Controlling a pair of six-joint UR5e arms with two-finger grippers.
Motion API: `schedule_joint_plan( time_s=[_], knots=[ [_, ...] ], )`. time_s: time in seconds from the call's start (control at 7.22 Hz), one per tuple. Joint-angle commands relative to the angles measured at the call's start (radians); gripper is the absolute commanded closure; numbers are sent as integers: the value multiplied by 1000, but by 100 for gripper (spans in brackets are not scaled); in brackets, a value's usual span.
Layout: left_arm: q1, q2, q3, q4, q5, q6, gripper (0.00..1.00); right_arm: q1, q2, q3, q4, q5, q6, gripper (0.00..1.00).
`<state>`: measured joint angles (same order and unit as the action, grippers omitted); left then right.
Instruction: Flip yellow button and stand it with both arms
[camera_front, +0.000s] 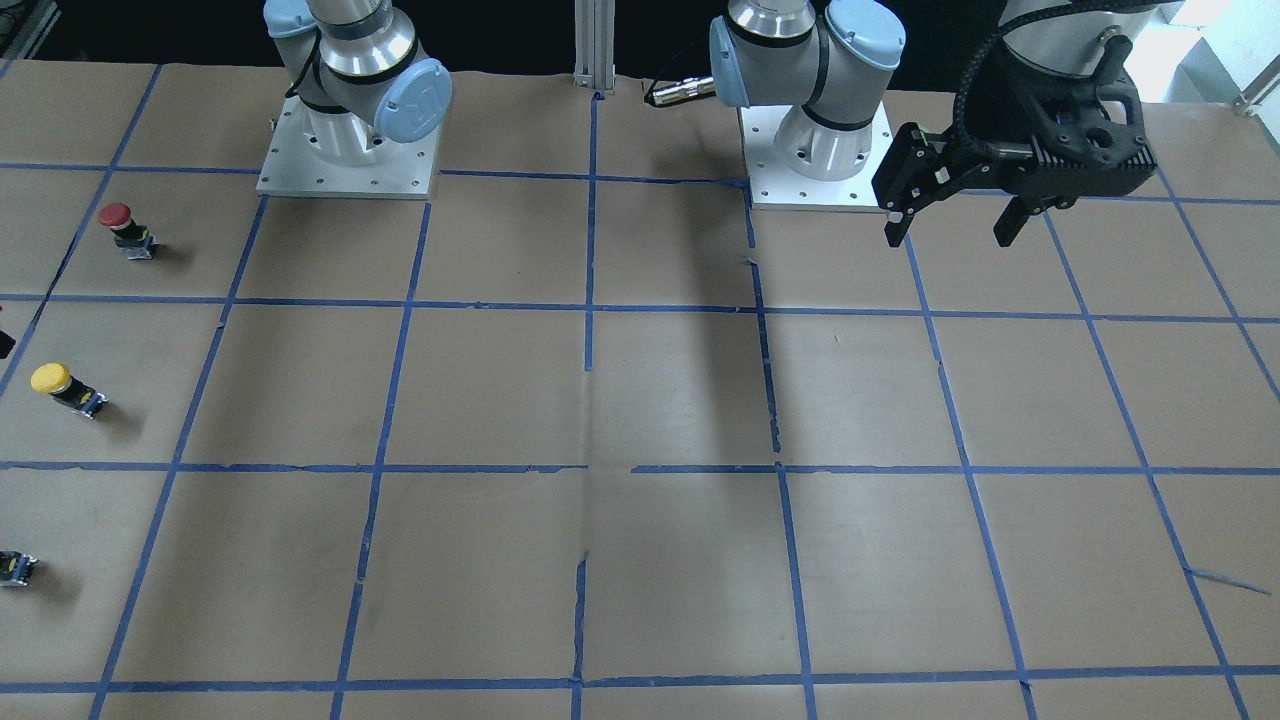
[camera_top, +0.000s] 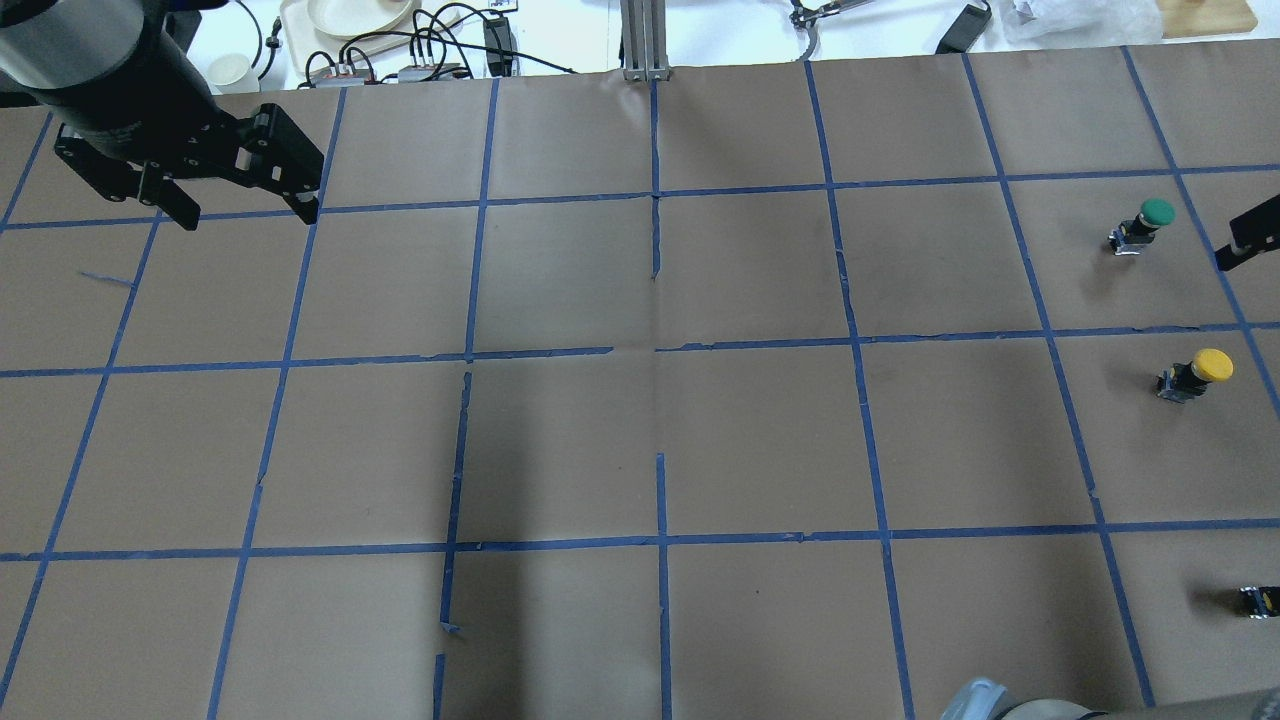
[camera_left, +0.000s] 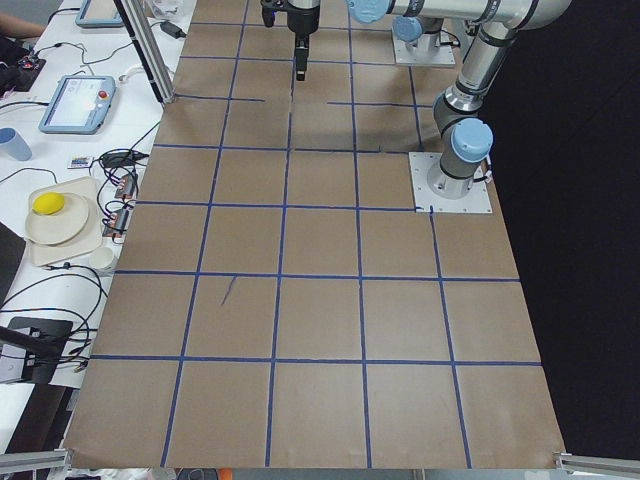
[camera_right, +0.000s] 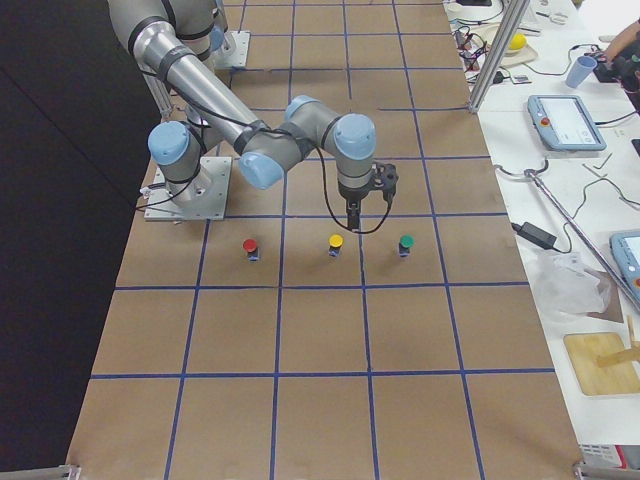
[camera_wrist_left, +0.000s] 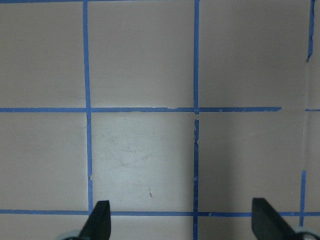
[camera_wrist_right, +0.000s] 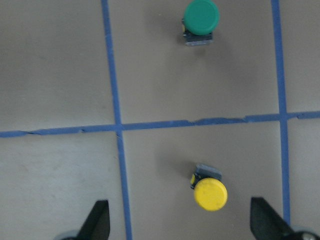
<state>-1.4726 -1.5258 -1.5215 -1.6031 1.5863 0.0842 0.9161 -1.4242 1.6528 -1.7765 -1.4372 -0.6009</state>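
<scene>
I see the yellow button (camera_wrist_right: 210, 192) standing cap-up in the right-hand part of the worktop, well in from the right edge. It is the middle one of a row, between a green button (camera_wrist_right: 200, 17) and a red button (camera_right: 250, 245). My right gripper (camera_wrist_right: 181, 222) hangs above it with its jaws spread wide and empty, and the left gripper (camera_top: 247, 215) hovers over the worktop's left side, likewise wide and empty.

No legible text, labels or nos. in any view.
</scene>
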Motion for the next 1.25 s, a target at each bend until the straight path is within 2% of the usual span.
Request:
schedule_joint_plan(
  time_s=[0.0, 0.14, 0.28, 0.42, 0.55, 0.69, 1.11],
  knots=[
    [0, 1, -3, -3, 1, 0, 0, 160, -30, -193, 269, -8, 56, 0],
    [-6, -2, -9, -3, -8, -3, 0, 244, -63, -211, 302, -12, 79, 0],
    [-11, -4, -6, -6, -9, -9, 0, 333, -99, -205, 308, -38, 184, 0],
    [-9, -7, -12, -6, -58, -27, 0, 434, -119, -205, 305, -66, 302, 0],
    [-11, -14, -25, -8, -87, -85, 0, 543, -116, -203, 292, -103, 438, 0],
    [-20, -14, -40, -17, -85, -86, 0, 607, -108, -199, 290, -94, 511, 0],
    [-52, -10, -78, -15, -78, -92, 0, 618, -101, -197, 263, -97, 518, 0]
  ],
)
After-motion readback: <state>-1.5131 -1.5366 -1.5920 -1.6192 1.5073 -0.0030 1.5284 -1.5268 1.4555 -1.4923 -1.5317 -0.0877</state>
